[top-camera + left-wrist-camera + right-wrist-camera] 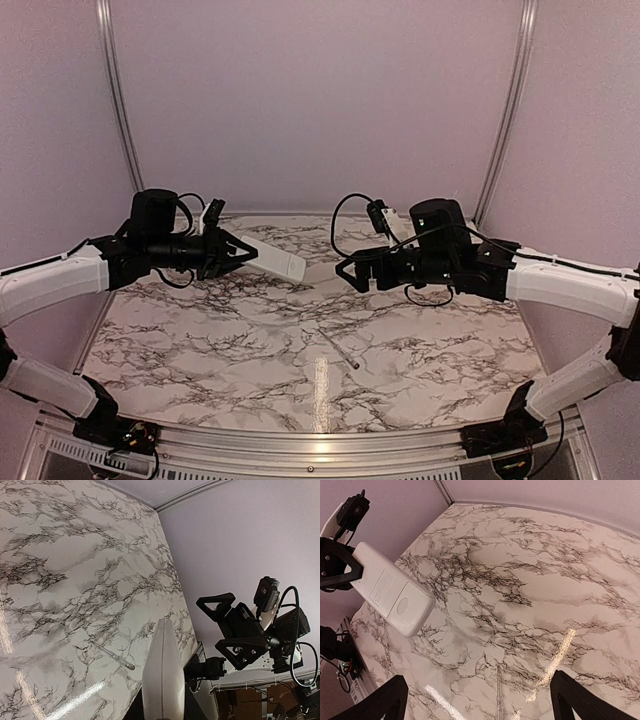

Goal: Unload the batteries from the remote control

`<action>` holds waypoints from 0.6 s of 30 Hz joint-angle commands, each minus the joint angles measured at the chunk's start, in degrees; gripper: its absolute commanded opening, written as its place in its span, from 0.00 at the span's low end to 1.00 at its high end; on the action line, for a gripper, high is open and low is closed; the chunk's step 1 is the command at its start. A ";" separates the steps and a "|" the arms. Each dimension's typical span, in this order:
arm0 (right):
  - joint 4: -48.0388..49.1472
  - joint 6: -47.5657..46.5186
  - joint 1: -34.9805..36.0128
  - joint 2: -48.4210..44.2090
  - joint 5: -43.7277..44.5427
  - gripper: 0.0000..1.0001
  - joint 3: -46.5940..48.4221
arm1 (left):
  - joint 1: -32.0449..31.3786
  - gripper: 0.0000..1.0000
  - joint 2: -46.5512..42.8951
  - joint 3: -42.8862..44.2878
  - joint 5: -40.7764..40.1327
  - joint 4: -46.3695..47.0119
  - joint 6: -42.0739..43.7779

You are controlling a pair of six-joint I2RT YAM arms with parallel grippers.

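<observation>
Remote control (pixel 162 680) sits clamped by one end in the left tool (pixel 245 252), aloft over the surface (pixel 200 330); right tool (pixel 348 272) gapes wide, empty. Probably light, rigid, slick plastic (batteries unseen): work the closed cover (pixel 406 604) at its free end.

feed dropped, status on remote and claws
Left claw shut on remote control, held aloft. Right claw open, empty. Thin rod on table, out of the way.
</observation>
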 commanded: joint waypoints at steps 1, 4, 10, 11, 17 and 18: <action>-3.40 2.69 -0.64 1.20 -2.43 0.99 2.79 | -0.20 0.00 -0.33 -0.93 -0.17 0.00 1.49; -3.43 2.60 -1.25 1.95 -8.01 0.98 4.38 | -0.20 0.00 0.75 -3.10 4.24 8.66 -3.22; 0.14 7.40 -5.57 2.08 -20.97 0.98 6.49 | -0.20 0.00 2.09 -6.59 8.62 26.47 -15.00; 1.10 8.12 -6.04 2.02 -22.33 0.98 6.63 | -0.20 0.00 2.06 -6.65 8.88 28.18 -15.90; 3.19 11.90 -7.10 3.12 -26.00 0.97 8.14 | -0.20 0.00 3.24 -6.78 10.95 32.45 -18.62; 3.51 12.50 -7.09 3.33 -26.26 0.96 8.32 | -0.20 0.00 3.32 -6.83 10.82 32.49 -18.67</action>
